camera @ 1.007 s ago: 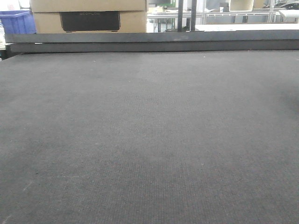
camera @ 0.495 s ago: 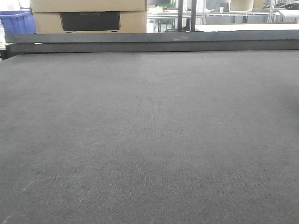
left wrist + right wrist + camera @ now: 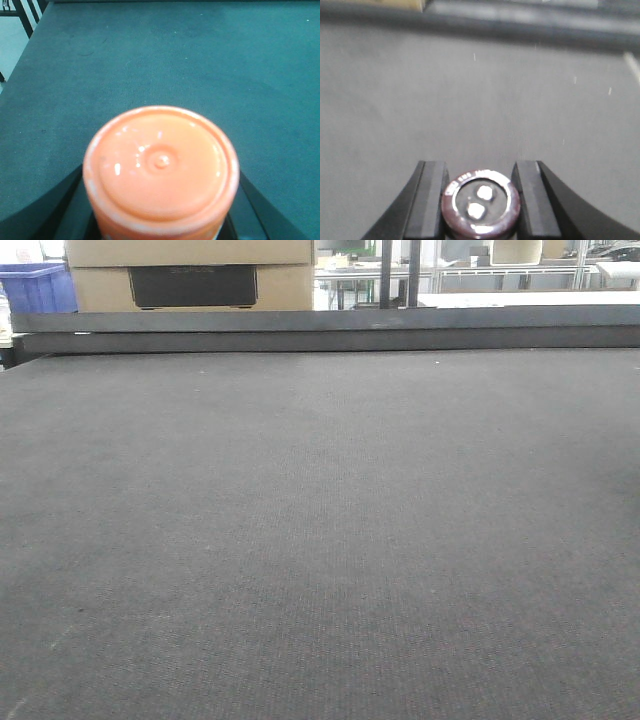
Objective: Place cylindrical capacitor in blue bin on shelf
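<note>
Grey mat point(image 3: 320, 540) looks unchanged in your front view. Right gripper point(image 3: 479, 171) clamps the capacitor point(image 3: 481, 205); left gripper point(image 3: 160, 172) clamps an orange cylinder point(image 3: 160, 150), both above the mat.

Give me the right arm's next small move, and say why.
Probably keep the right claw shut and carry the cylindrical capacitor forward and left, toward the blue bin. The capacitor sits clamped between both fingers over the mat, and the only blue bin in view stands beyond the mat's far left edge. The left claw holds an orange cylinder.
</note>
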You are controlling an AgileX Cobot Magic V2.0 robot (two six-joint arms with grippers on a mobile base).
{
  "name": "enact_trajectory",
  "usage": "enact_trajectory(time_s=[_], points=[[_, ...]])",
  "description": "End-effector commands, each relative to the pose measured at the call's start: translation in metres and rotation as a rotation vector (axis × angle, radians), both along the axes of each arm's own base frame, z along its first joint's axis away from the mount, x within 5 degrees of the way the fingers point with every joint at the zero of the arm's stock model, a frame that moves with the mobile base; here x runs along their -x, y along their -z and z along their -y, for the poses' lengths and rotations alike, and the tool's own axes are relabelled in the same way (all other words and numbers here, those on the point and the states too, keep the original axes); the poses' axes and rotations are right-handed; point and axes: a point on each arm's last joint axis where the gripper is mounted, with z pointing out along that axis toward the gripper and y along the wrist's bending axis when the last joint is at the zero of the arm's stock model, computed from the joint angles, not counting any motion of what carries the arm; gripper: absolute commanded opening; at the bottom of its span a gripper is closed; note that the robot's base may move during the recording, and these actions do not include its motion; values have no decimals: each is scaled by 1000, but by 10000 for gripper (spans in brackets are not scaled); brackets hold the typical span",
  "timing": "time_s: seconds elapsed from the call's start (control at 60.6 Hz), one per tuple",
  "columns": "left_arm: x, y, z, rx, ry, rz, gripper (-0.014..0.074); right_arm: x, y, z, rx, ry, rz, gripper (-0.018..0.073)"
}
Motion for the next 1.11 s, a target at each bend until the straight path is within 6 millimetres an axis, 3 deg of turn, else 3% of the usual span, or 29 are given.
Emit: enact_trajectory(time_s=[0.0,1.09], points=[[2,-5,1,6,6,24,-111,6,-13,0,-1,-7,48,2],[2,-5,1,7,8,34,-111,7,-14,0,-1,-7,53,2]])
